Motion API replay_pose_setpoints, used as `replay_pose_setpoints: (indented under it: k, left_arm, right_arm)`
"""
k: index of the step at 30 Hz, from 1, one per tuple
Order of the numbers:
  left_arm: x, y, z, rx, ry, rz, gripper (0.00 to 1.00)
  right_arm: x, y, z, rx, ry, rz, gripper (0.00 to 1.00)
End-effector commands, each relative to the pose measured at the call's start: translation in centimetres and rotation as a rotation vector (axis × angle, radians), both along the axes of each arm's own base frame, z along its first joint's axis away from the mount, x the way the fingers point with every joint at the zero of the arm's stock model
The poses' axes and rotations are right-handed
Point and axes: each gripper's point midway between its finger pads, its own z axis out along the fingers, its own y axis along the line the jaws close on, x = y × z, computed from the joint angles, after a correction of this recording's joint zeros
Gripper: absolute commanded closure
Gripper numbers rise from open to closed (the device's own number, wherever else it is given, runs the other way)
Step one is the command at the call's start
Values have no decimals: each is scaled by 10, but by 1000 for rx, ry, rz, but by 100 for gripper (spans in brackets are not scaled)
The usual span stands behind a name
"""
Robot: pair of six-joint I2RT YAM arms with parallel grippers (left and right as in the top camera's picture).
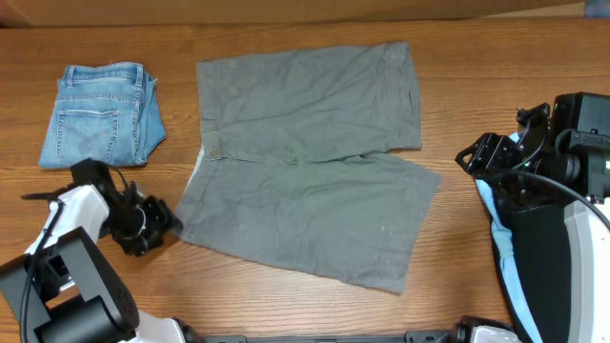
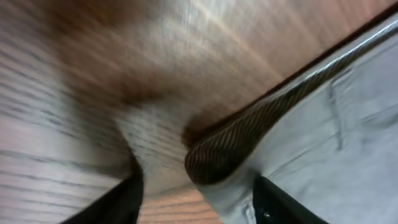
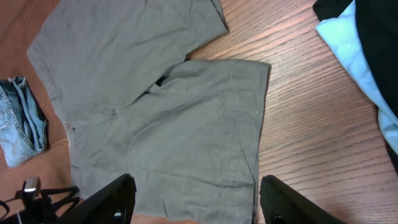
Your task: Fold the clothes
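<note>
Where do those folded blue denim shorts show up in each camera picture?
Overhead: blue denim shorts upper left, beside the grey shorts.
Left wrist: not in it.
Right wrist: blue denim shorts at the left edge.
Shared landmark: the grey shorts, seen in all three.

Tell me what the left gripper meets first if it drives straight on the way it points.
The left gripper would meet the waistband corner of the grey-khaki shorts: it lies between the open fingers in the left wrist view, probably very near, though blur leaves depth unclear.
</note>
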Motion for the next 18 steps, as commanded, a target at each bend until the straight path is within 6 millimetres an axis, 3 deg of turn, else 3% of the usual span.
replay_pose_setpoints:
  k: [1, 11, 18]
  left_arm:
    - [-4, -5, -7, -17, -20, -28, 43]
    - [4, -1, -15, 11, -80, -44, 49]
    - [6, -8, -13, -23, -116, -108, 48]
  right_arm:
    - [0, 2, -1, 6, 2, 8, 33]
    - [1, 2, -1, 5, 0, 8, 32]
    - [2, 2, -1, 4, -6, 8, 32]
